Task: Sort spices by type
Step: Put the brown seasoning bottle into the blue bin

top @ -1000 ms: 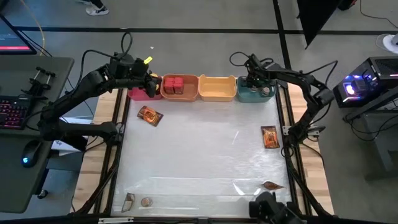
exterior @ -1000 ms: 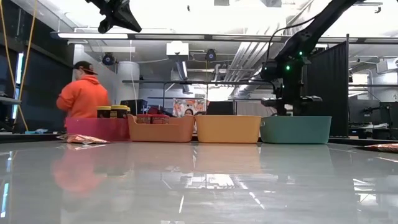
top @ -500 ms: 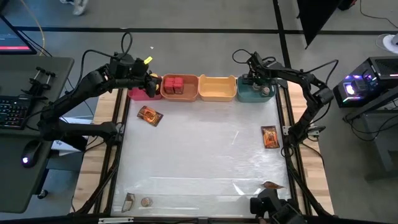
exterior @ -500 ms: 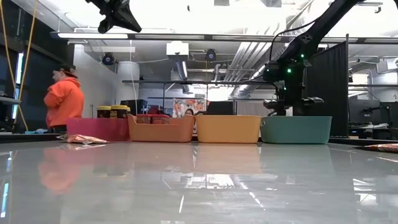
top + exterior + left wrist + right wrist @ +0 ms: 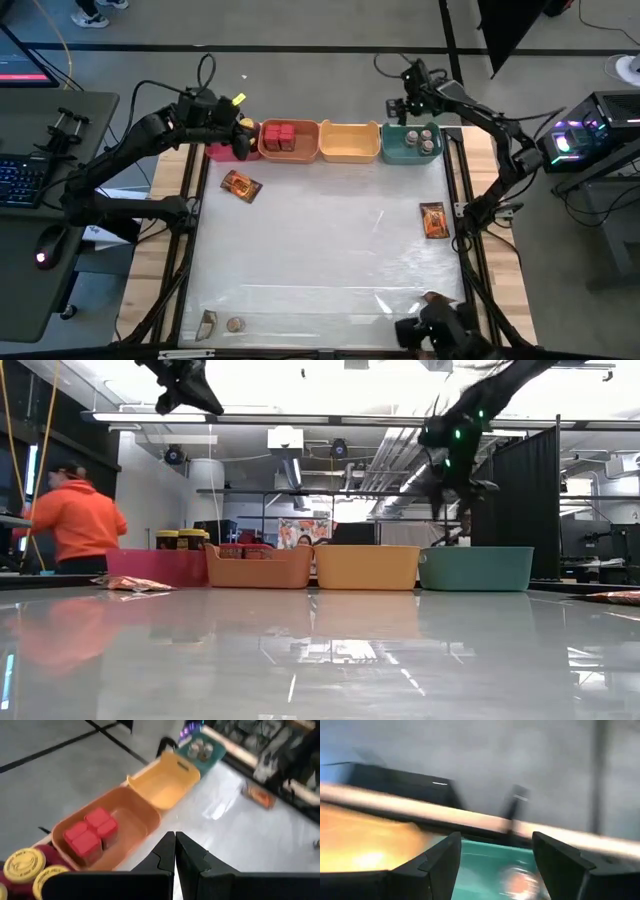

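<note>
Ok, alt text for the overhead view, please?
Four bins line the table's far edge: pink bin, orange bin holding red boxes, empty yellow bin, teal bin with jars. Right hand open above it; foil packets remain.

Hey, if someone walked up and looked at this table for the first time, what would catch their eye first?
Probably the row of four coloured bins along the table's far edge: pink bin, orange bin with red boxes, an empty yellow bin and a teal bin holding grey-lidded jars. The right end effector hangs open above the teal bin. Two foil packets lie loose on the white tabletop.
</note>
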